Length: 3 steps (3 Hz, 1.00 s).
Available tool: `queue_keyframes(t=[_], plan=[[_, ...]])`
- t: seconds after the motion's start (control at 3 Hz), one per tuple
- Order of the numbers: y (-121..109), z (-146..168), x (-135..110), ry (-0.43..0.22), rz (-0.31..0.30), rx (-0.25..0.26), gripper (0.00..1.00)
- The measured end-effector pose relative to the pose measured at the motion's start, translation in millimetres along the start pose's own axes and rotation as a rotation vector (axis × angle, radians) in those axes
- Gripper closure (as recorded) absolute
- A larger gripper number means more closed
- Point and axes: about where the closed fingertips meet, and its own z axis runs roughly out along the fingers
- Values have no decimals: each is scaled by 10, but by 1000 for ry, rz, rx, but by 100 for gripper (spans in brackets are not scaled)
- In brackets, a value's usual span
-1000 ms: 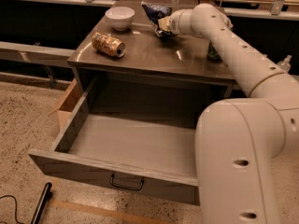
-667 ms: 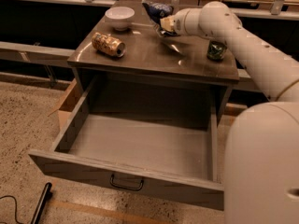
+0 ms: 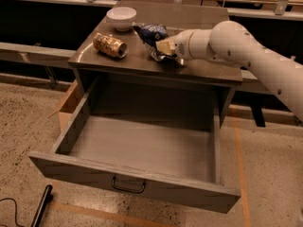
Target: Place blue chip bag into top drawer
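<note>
Blue chip bag (image 3: 150, 33): dark navy foil, crinkled, silvery edges, on bench (image 3: 208, 71) above top drawer (image 3: 189, 194). Gripper (image 3: 164, 48) against bag's near end. Drawer: grey, wide, shallow, pulled open, dark handle centred on front panel.

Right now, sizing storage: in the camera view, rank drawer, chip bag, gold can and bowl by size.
top drawer: largest, also nearest.
blue chip bag: next; gripper against it on the tabletop.
gold can and white bowl: look alike, unranked.

Gripper (image 3: 165, 48) at blue chip bag (image 3: 151, 32), hold perhaps hidden; arm (image 3: 265, 65) cropped right.
</note>
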Motion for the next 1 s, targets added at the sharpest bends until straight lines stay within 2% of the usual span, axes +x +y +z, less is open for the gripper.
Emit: queue_keyframes(t=[0.33, 0.67, 1.0], plan=[[345, -285, 134, -9, -21, -70, 100], [401, -322, 115, -21, -29, -80, 100], [489, -375, 110, -17, -40, -115, 100]])
